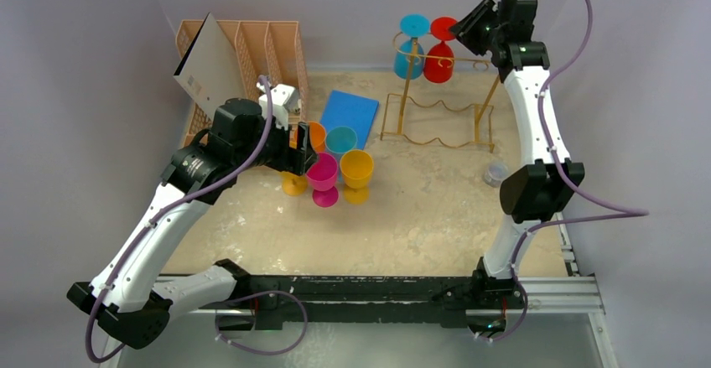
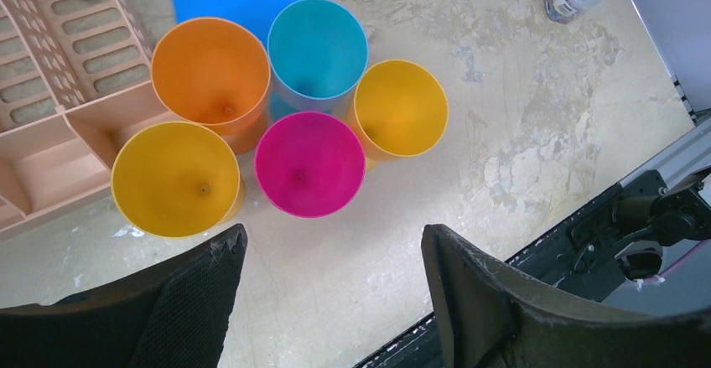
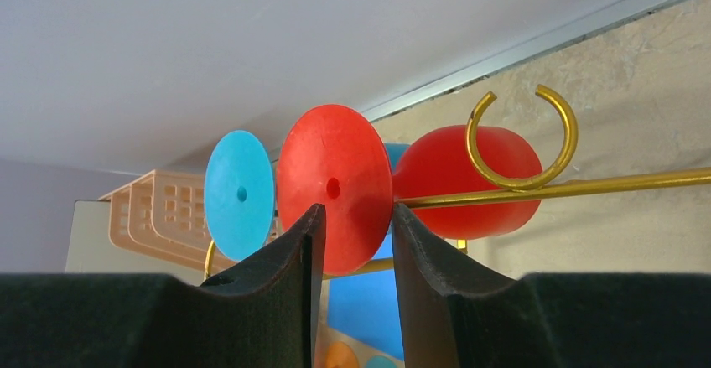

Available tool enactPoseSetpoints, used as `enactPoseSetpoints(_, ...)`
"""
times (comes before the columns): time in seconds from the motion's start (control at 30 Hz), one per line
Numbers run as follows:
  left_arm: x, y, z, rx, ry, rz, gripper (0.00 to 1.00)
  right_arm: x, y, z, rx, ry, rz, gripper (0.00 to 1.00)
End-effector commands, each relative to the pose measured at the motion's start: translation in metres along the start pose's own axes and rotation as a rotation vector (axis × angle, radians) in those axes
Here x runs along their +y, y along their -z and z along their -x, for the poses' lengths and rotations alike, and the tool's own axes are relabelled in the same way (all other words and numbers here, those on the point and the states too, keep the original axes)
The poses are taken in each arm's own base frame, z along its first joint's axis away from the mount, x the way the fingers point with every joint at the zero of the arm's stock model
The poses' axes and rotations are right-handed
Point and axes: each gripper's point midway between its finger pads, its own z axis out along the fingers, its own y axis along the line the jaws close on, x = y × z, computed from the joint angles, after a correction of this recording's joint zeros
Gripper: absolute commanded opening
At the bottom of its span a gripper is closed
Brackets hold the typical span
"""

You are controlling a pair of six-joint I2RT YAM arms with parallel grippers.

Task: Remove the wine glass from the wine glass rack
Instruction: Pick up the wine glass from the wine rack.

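Note:
The gold wire wine glass rack (image 1: 436,108) stands at the back right. A red wine glass (image 1: 439,62) and a blue wine glass (image 1: 411,54) hang upside down from its top rails. My right gripper (image 1: 464,28) is at the rack's top, just right of the red glass's foot. In the right wrist view its jaws (image 3: 357,210) stand slightly apart in front of the round red foot (image 3: 335,184), holding nothing; the blue foot (image 3: 240,194) is to the left and the gold rail (image 3: 587,188) to the right. My left gripper (image 1: 300,146) is open and empty (image 2: 334,242).
Several glasses stand upright in a cluster mid-table: magenta (image 1: 323,173), yellow (image 1: 356,168), teal (image 1: 341,140), orange (image 2: 211,70). A peach slotted organizer (image 1: 251,49) holding a white board (image 1: 205,62) is back left. A blue sheet (image 1: 350,112) and a small jar (image 1: 495,173) lie nearby.

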Motion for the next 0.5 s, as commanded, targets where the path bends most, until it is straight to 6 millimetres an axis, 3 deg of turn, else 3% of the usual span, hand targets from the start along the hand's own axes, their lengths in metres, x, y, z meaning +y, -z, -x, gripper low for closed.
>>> enactPoseSetpoints(0.0, 0.0003, 0.0016, 0.0001, -0.007, 0.018, -0.002, 0.75, 0.0087, 0.0021, 0.0020, -0.010, -0.029, 0.038, 0.37)
enactPoseSetpoints(0.47, 0.0009, 0.0000, -0.0021, 0.000, 0.021, 0.000, 0.75, 0.0111, 0.0042, 0.0065, -0.045, -0.075, 0.051, 0.17)
